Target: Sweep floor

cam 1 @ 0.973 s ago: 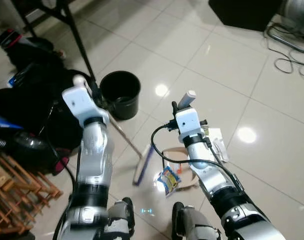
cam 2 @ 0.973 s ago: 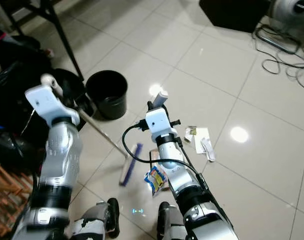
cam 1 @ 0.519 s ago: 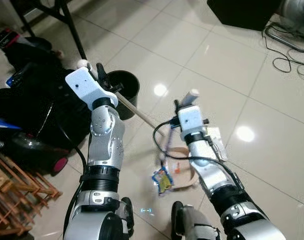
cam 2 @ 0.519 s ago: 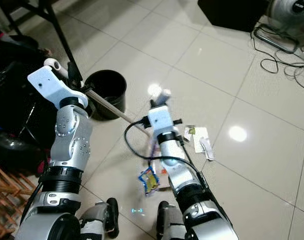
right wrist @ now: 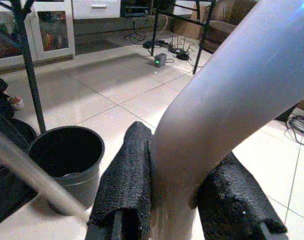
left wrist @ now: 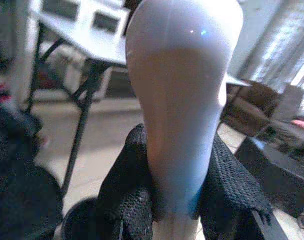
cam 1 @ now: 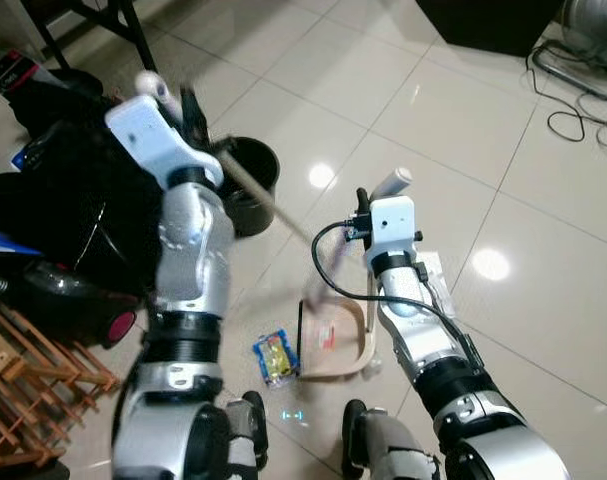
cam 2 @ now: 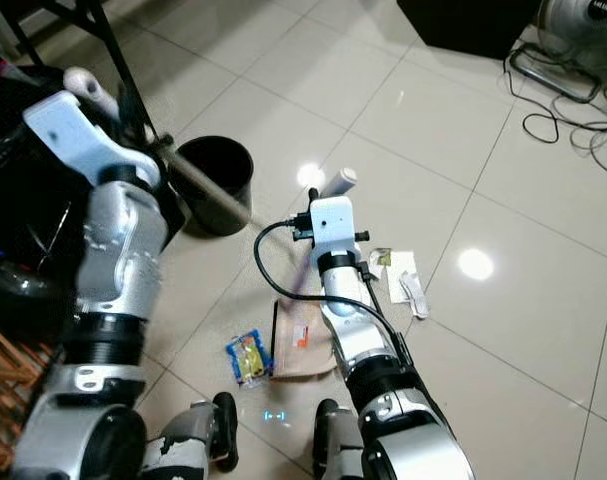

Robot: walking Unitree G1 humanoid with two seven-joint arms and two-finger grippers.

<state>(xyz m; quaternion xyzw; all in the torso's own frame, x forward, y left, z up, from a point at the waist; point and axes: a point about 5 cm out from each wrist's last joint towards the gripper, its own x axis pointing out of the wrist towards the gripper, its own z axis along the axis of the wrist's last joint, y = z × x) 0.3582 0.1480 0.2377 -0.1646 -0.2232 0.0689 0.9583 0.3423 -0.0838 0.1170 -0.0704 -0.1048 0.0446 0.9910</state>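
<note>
Since the earlier frame: snack packet (cam 1: 274, 357) now lies clear of the dustpan, toward the robot's left; before, it sat at the pan's edge. Broom stick (cam 1: 268, 204) now rises less steeply, blurred, its brush end blurred just above the pan. Left tool (left wrist: 175, 197): fingers (left wrist: 125, 200) pinched on the pale rounded top of the broom stick, held high beside the black bucket (cam 1: 245, 183). Right tool (right wrist: 179, 197): fingers (right wrist: 127, 185) clamped on the pale dustpan handle (cam 1: 391, 184), raised above the dustpan. Dustpan (cam 1: 335, 338): tan, U-shaped, flat on the tiled floor (cam 1: 503, 150) just in front of the robot's feet, with a small scrap inside. White papers (cam 1: 435, 285): on the floor just beyond the dustpan, toward the robot's right. Black bucket: standing upright, beyond the dustpan toward the robot's left, near black bags (cam 1: 53, 190). Wooden rack (cam 1: 28, 370): well apart from the dustpan, far on the robot's left. Cables (cam 1: 583, 90): far beyond the dustpan, toward the robot's right.
</note>
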